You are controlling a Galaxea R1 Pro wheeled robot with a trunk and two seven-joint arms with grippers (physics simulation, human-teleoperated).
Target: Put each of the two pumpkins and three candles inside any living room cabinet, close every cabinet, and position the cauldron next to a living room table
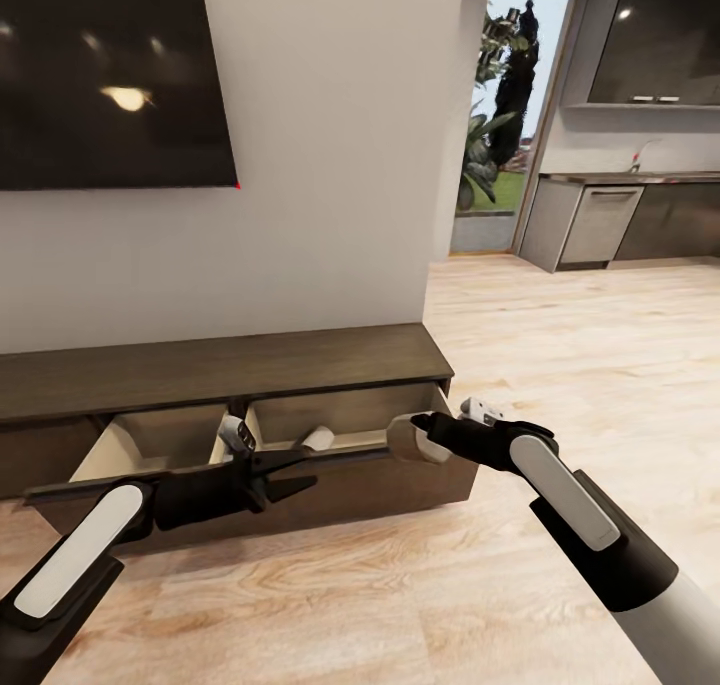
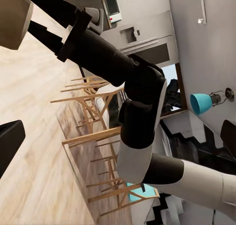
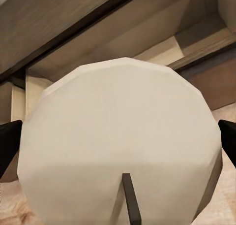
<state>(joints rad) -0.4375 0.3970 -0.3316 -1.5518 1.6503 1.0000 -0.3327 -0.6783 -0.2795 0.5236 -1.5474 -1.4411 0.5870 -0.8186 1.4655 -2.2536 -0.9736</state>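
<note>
Over the open drawer (image 1: 340,417) of the cabinet (image 1: 215,370): right pincer (image 1: 420,435) pinching a candle (image 1: 412,440); left pincer (image 1: 295,475) spread; second candle (image 1: 318,437) inside.

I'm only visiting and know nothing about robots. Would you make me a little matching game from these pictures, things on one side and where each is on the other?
Things:
1. candle
2. second candle
3. left gripper
4. television

Places:
A. on the wall above the cabinet
B. lying inside the open drawer
C. held in the right gripper
D. in front of the drawer front

Pairs: 1-C, 2-B, 3-D, 4-A
</note>
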